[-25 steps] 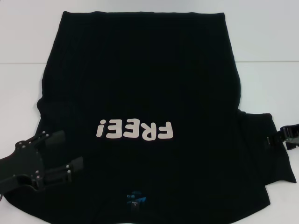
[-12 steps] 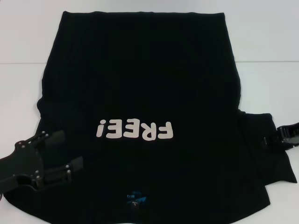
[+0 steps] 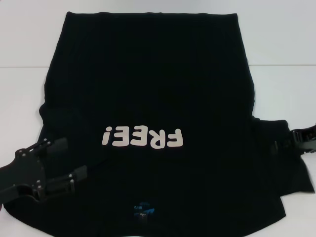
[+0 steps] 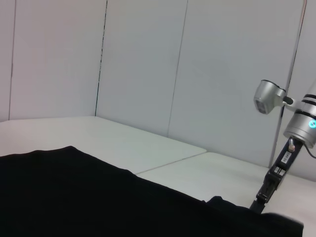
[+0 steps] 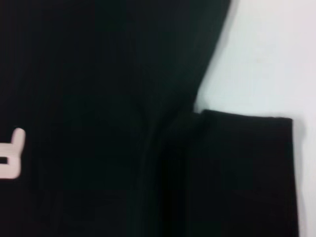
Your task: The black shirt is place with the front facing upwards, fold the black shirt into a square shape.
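The black shirt (image 3: 148,84) lies flat on the white table, front up, with the pale "FREE!" lettering (image 3: 143,138) and the blue neck label (image 3: 143,209) toward me. My left gripper (image 3: 69,159) is open and rests over the shirt's near left part. My right gripper (image 3: 302,139) is at the outer edge of the right sleeve (image 3: 279,163). The left wrist view shows the shirt (image 4: 89,197) and the right arm (image 4: 276,180) beyond it. The right wrist view shows the sleeve (image 5: 242,173) beside the shirt body (image 5: 98,98).
The white table (image 3: 24,98) shows bare on both sides of the shirt and behind it. A seam in the table (image 3: 284,65) runs across the far part. Pale wall panels (image 4: 148,64) stand behind the table.
My right gripper has shifted slightly inward over the right sleeve. My left gripper has barely moved. The shirt lies as before.
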